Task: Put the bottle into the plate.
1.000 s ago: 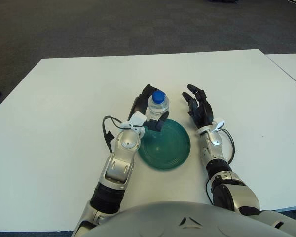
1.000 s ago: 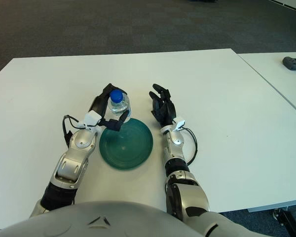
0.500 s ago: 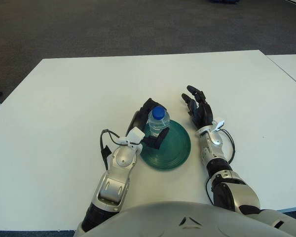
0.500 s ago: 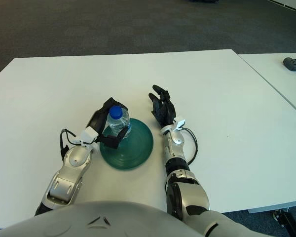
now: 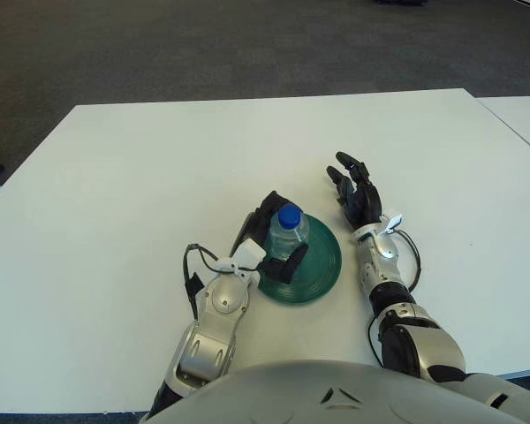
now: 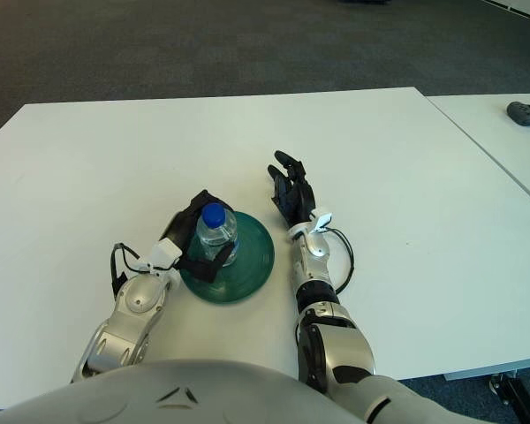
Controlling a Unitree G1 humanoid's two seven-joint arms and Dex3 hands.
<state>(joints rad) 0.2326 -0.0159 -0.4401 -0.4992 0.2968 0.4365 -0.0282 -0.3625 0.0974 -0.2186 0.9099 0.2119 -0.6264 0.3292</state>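
Bottle (image 5: 288, 231) stands upright over the green plate (image 5: 321, 265), and I see my left hand (image 5: 267, 240) wrapped around its body. Under it all is a white table (image 5: 115, 185), with dark grey carpet (image 5: 203, 44) beyond. Only my right eye view catches a dark object (image 6: 527, 114) on the neighbouring table (image 6: 503, 141). It is clear plastic with a blue cap. My right hand (image 5: 355, 196) shows beside the plate, fingers spread.

- No text, label, brand, number or sign can be read anywhere in these views.
- The clear plastic bottle with a blue cap (image 5: 287, 231) shows no legible label.
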